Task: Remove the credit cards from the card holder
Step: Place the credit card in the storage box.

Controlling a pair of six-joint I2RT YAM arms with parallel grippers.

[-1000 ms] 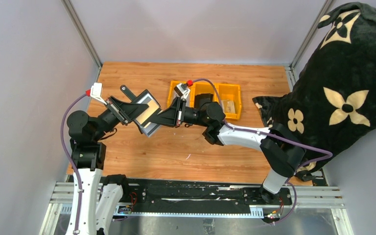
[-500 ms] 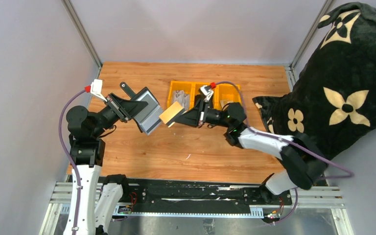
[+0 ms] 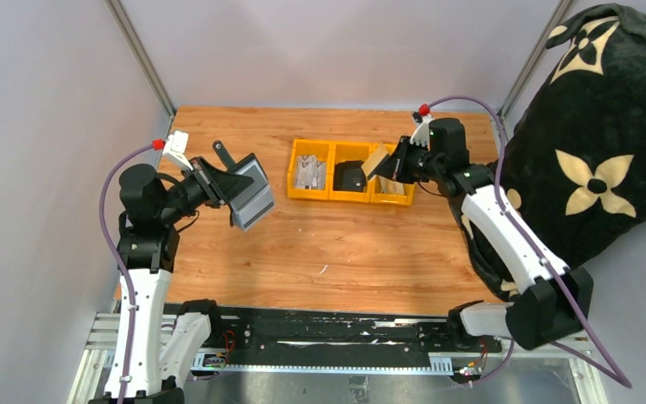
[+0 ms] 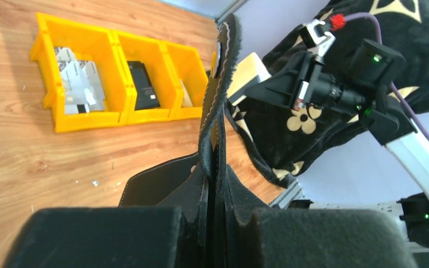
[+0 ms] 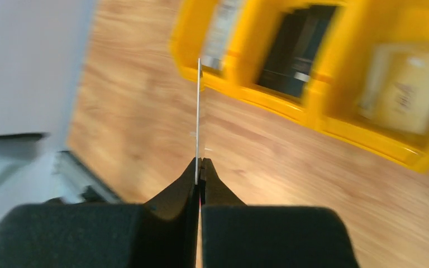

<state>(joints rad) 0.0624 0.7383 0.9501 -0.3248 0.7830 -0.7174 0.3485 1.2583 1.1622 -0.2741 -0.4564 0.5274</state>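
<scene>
The left gripper is closed narrowly on the card holder, which is held clear of the wooden table at the left of the scene. The holder is folded open and tilted, its grey inside is turned up towards the top camera, and its strap tab projects towards the back of the table. In the left wrist view the holder is seen edge-on, pinched between the fingers.

A yellow bin with three compartments stands at the middle of the table. Grey-white cards lie in its left compartment; their printing is too small to be read. A black item is held in the middle compartment and a tan item in the right one.

The right gripper is clamped on a single pale card, which is held above the bin, about over the divider between the middle and right compartments. In the right wrist view this card is seen edge-on and upright between the closed jaws; the bin behind it is blurred.

A black fabric with cream flower motifs lies at the far right.
</scene>
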